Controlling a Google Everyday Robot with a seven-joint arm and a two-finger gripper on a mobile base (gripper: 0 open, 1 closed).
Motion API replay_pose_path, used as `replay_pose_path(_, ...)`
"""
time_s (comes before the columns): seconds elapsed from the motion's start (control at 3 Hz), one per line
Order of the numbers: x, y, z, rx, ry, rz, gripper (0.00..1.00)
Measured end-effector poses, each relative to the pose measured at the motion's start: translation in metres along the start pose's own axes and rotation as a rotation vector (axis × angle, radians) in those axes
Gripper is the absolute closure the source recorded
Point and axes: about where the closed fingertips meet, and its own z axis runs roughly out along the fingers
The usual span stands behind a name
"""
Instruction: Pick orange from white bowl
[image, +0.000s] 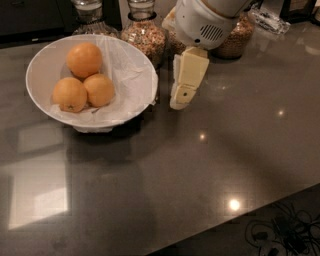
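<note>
The white bowl (45, 60) stands at the left of the dark counter, lined with crumpled white paper. It holds three oranges. The largest, deeper-coloured orange (84, 59) lies at the back of the bowl, with two smaller, paler oranges (69, 94) (99, 89) in front of it. My gripper (181, 95) hangs from the white arm just right of the bowl's rim, above the counter, pointing down. It holds nothing that I can see.
Several glass jars of grains stand along the back edge: one (143, 31) right behind the bowl and another (235, 32) behind the arm. The counter's front edge runs diagonally at the bottom right, with cables (280, 230) on the floor below.
</note>
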Motion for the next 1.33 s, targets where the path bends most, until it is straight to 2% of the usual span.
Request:
replay_pose_path(0.33,-0.021,-0.016,0.022,0.009,-0.137,-0.009,0.0)
replay_pose_path(0.67,-0.057,-0.047,0.043,0.026,-0.3,0.004,0.0)
replay_pose_path(1.0,-0.088,-0.073,0.059,0.028,-0.404,0.002,0.0)
replay_pose_path(1.33,-0.107,-0.1,0.081,0.021,-0.456,-0.025,0.0)
